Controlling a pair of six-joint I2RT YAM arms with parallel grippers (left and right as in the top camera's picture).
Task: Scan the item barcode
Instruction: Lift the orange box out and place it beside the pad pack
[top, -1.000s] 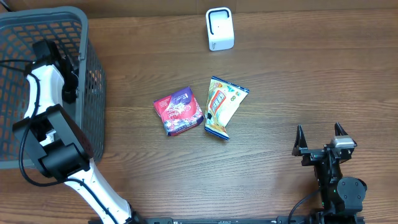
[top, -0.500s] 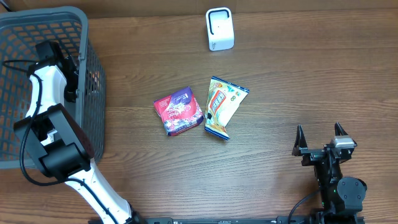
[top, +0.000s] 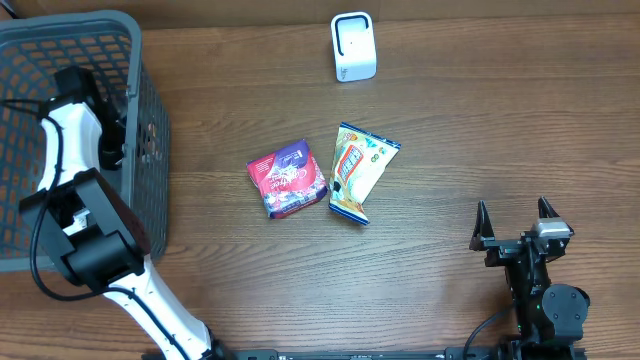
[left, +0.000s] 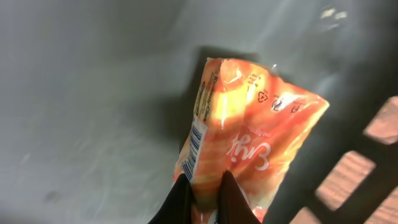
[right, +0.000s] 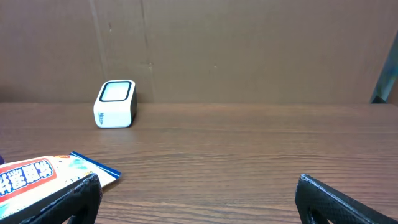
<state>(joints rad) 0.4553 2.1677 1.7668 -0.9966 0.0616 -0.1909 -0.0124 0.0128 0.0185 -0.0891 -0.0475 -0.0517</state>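
Left claw (left: 204, 188) pinches orange packet (left: 249, 124) inside grey basket (top: 90, 20).

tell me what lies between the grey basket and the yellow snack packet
A red and purple snack packet lies there, seen in the overhead view.

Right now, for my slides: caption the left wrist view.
Left fingers pinch an orange snack packet inside the grey basket.

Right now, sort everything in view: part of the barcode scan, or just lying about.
Job: glossy orange packet, left gripper shut on it, white box-shaped scanner, grey mesh basket.
Lying about: red-purple snack packet, yellow-blue snack packet, open right gripper.
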